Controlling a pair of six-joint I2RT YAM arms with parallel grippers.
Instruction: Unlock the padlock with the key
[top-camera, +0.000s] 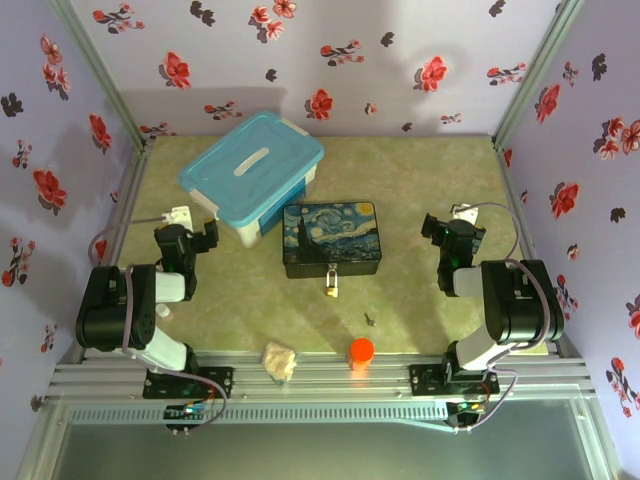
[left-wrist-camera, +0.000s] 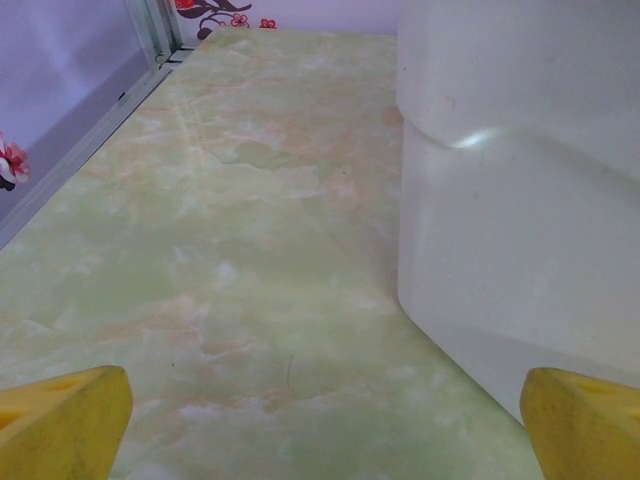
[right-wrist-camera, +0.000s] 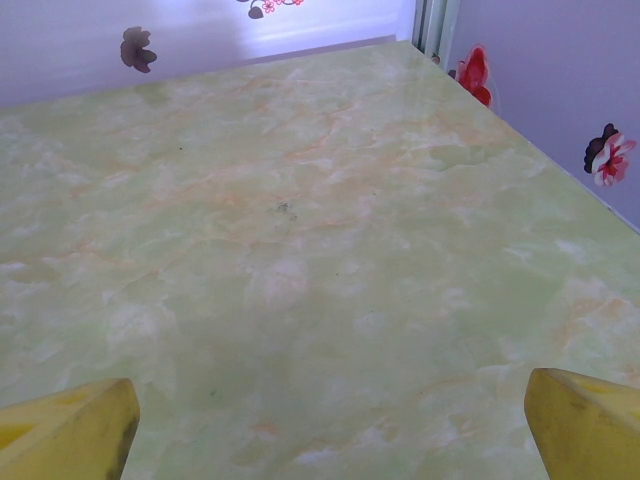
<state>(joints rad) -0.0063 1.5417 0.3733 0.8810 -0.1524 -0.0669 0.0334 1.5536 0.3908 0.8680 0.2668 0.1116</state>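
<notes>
Tabletop (top-camera: 420, 310): glossy green-yellow marble pattern, evenly lit. Lilac walls (top-camera: 400, 90) with red and dark flower print stood at 9, 12 and 3 o'clock. Silver metal posts (top-camera: 95, 70) rose at both far corners. Ribbed metal rail (top-camera: 320, 385) at 6 o'clock.

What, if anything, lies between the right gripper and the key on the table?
Nothing visible does. The key lies on the table, nearer the front edge and left of the right gripper, with bare surface between them. The orange cap sits nearer the front edge than the key, off that line.
</notes>
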